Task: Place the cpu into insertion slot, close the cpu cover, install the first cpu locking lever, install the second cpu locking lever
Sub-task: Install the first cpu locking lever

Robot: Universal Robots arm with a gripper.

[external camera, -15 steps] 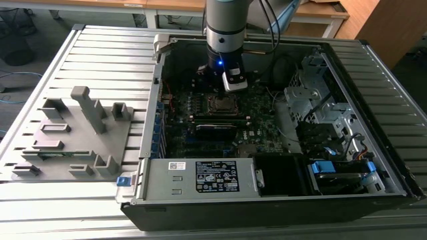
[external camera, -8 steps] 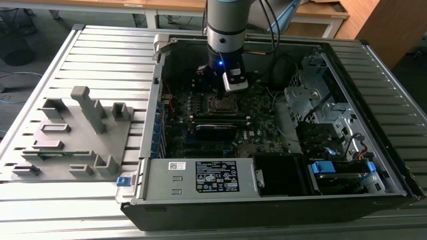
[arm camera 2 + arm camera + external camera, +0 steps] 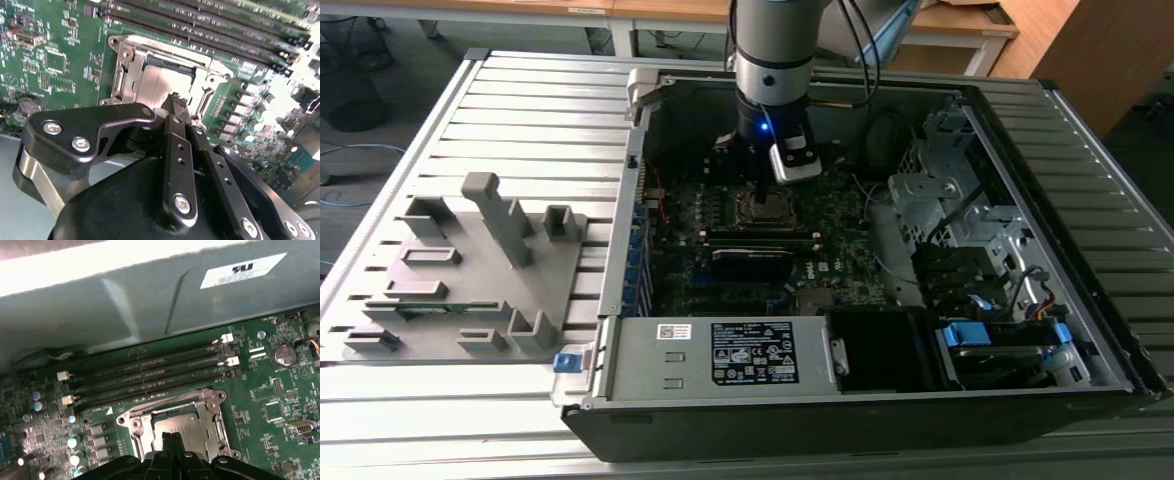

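1. Gripper (image 3: 176, 100) stood low over the insertion slot (image 3: 175, 427), fingers (image 3: 177, 150) pressed together at the tips, nothing seen between them.
2. Cpu (image 3: 162, 82) lay flat in the slot, its grey top showing through the cpu cover (image 3: 131, 67), which lay down over it in both wrist views.
3. Memory slots (image 3: 150, 372) ran just beside the socket.
4. Exterior view: arm (image 3: 771, 70) reached down into the open computer case (image 3: 627, 360) on the slatted table (image 3: 520, 120); grey fixture (image 3: 467, 270) sat at the exterior view's left.
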